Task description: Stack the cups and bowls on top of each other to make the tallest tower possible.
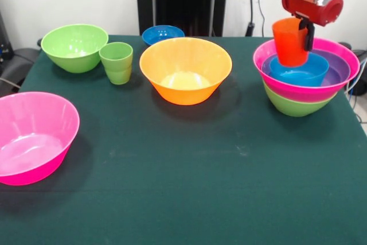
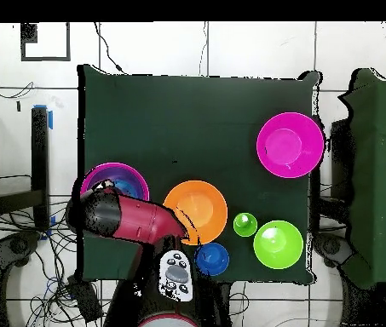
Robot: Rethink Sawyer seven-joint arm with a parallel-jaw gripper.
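Nearest the camera, a big pink bowl (image 1: 34, 139) is seen lying alone on the dark green table cloth (image 1: 183, 176), well apart from everything else. Further back, at mid-table, a big orange bowl (image 1: 185, 70) is set upright, with the light green cup (image 1: 117, 62) just beside it and a medium green bowl (image 1: 74, 47) beyond the cup; a small blue bowl (image 1: 163, 33) is placed at the far edge behind the orange one. At the same depth on the other side, the tower (image 1: 304, 84) is shown: a green base, a wide pink rim, a purple bowl and a blue bowl nested inside. Above it, the orange-red cup (image 1: 291, 41) is held by the gripper (image 1: 303, 32), closed on the cup's rim, with the cup's base appearing to sit just inside the blue bowl. The step in hand is judged to be the setting of this cup on the pile. It would be done best if the cup were kept upright and centred over the blue bowl, lowered until its base is borne, and released without a sideways drag, since the nested bowls could be rocked by a push off-centre. In the overhead view the arm (image 2: 132, 220) is laid across the tower, so little of the pile is shown there. Beyond the table, a white wall, a black column and trailing cables are visible; a pale tiled floor is seen from above.
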